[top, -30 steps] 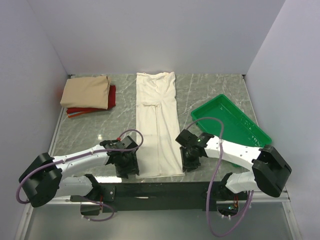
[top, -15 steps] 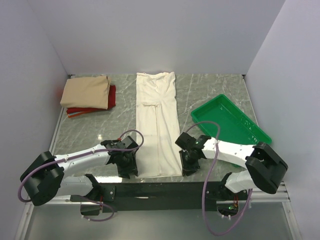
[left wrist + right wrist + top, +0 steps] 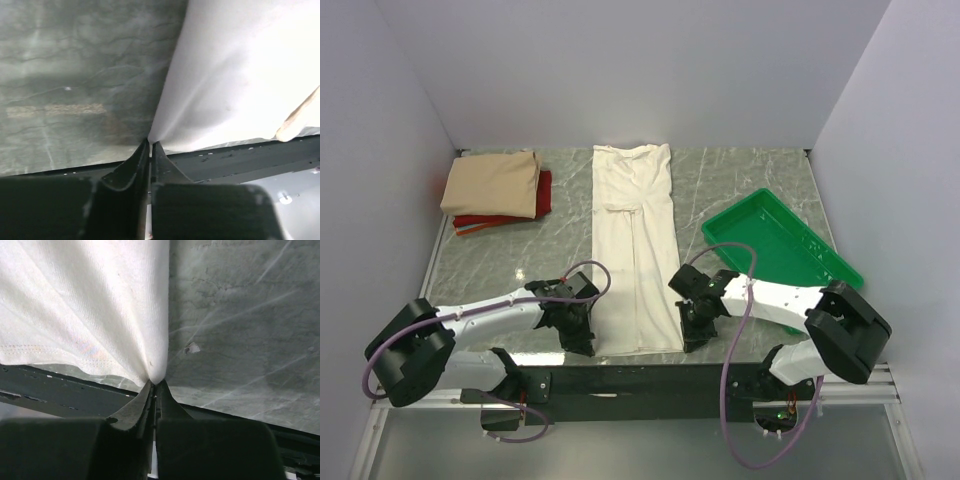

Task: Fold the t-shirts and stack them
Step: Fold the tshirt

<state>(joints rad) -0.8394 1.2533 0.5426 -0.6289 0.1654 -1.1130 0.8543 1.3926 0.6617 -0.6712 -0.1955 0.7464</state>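
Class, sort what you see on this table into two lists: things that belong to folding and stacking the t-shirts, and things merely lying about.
Belongs to the job:
cream t-shirt, laid out long, its near corners pinched by the left fingers and right fingers
tan t-shirt, folded, far left
red t-shirt, under the tan one

Lying about:
green tray, on the right

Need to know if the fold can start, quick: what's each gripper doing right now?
Left gripper: shut on the near left corner of the cream t-shirt.
Right gripper: shut on its near right corner.
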